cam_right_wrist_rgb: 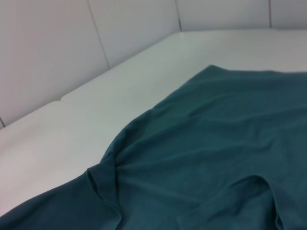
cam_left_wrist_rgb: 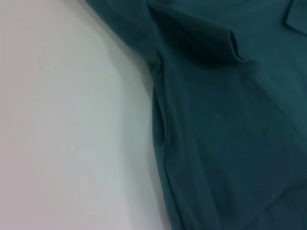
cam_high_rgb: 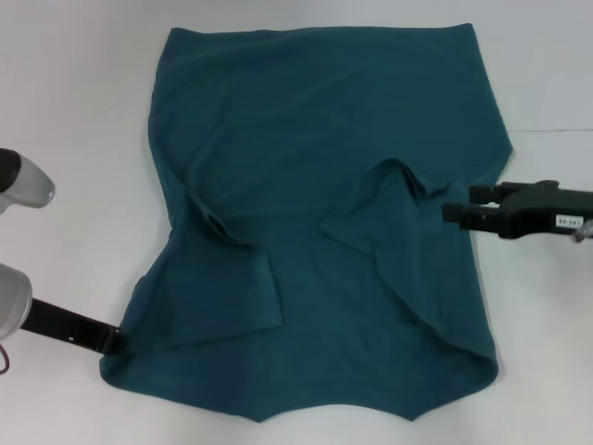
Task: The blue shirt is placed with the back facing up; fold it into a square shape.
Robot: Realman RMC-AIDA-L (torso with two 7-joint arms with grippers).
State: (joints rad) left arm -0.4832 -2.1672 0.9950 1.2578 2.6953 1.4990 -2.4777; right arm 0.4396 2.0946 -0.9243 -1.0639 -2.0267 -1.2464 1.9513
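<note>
- Blue shirt (cam_high_rgb: pixel 315 232) lies spread on the white counter (cam_high_rgb: pixel 74 93), both sleeves folded inward.
- Right gripper (cam_high_rgb: pixel 456 206) at shirt's right edge; small white label on its body (text unreadable); jaws' state: can't tell.
- Left gripper (cam_high_rgb: pixel 113 338) at lower-left corner, tip hidden by cloth; jaws: can't tell.
- Only right wrist view shows wall panels (cam_right_wrist_rgb: pixel 72 43) behind the counter.

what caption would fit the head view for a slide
Blue shirt spread on the white table with both sleeves folded inward, left claw at its near left edge, right claw at its right side.
</note>
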